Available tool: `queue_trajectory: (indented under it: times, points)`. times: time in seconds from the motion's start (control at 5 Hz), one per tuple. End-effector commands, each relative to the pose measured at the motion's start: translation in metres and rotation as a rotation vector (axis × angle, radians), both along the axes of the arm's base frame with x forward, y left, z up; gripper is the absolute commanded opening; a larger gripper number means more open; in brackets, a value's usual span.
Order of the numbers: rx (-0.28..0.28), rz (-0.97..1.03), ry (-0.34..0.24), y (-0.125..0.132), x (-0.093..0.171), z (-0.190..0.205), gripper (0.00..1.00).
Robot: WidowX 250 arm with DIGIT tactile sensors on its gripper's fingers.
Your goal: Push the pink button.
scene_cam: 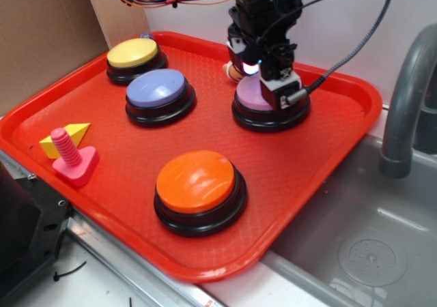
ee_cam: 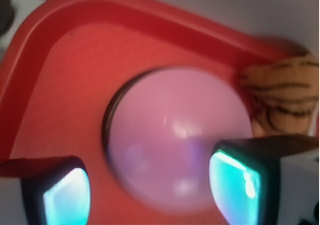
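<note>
While a red tray beside a grey sink carries four buzzer buttons, the pink button sits toward its back right, directly beneath the gripper, whose fingers stand apart over the glossy dome.

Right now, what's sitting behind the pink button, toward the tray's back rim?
Behind the pink button, a tan, dark-striped soft object lies beside the red tray rim. The wrist view shows only part of it. In the exterior view the claw covers nearly all of it.
</note>
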State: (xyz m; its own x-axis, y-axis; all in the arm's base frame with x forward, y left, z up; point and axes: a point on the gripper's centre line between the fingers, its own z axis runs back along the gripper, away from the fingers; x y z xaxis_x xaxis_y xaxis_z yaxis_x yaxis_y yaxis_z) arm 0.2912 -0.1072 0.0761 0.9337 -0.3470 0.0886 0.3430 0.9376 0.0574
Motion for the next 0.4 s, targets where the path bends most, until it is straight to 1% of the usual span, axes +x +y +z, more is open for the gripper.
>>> queue_trajectory:
  times: [0.0,0.2]
  points:
    - [-0.089,0.060,-0.047,0.004,-0.003,0.058,1.00]
    - [-0.114,0.091,-0.053,0.011,-0.011,0.069,1.00]
